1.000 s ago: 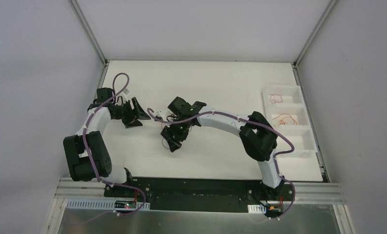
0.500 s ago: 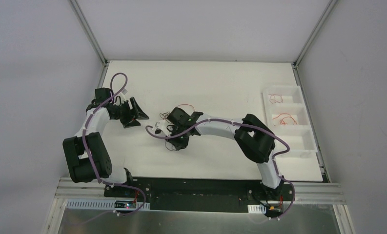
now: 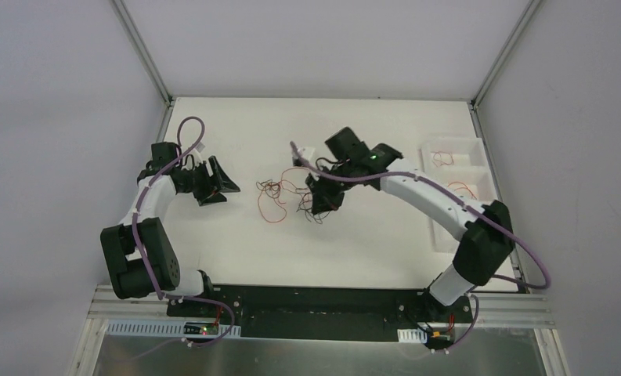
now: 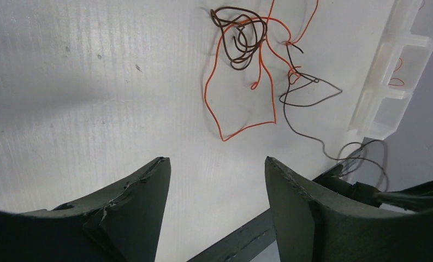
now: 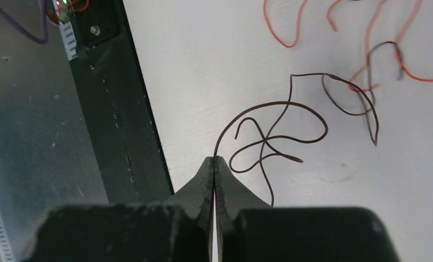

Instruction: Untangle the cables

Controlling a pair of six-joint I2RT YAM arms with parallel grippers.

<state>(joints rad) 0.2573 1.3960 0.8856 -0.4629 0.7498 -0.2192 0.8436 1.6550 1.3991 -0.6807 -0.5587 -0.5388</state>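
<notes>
A small pile of thin curly cables [image 3: 269, 196] lies mid-table: an orange loop [image 4: 207, 98] and a dark brown knot [image 4: 241, 38]. My right gripper [image 3: 321, 205] hovers just right of the pile, shut on the end of one dark brown cable [image 5: 290, 102]. That cable curls away from the closed fingertips [image 5: 215, 159] and still crosses an orange cable [image 5: 284, 43] further out. My left gripper [image 3: 213, 182] sits to the left of the pile. In its wrist view the left gripper [image 4: 217, 161] is open and empty, well short of the orange loop.
A white compartment tray [image 3: 487, 227] stands at the table's right edge, with red wires [image 3: 443, 159] in its back compartments. The tray [image 4: 389, 82] also shows in the left wrist view. The black base rail [image 5: 121, 109] runs along the near edge.
The right gripper has shut on the dark brown cable. Its arm swung right and toward the back, drawing that cable out of the pile. The left arm stayed still.
</notes>
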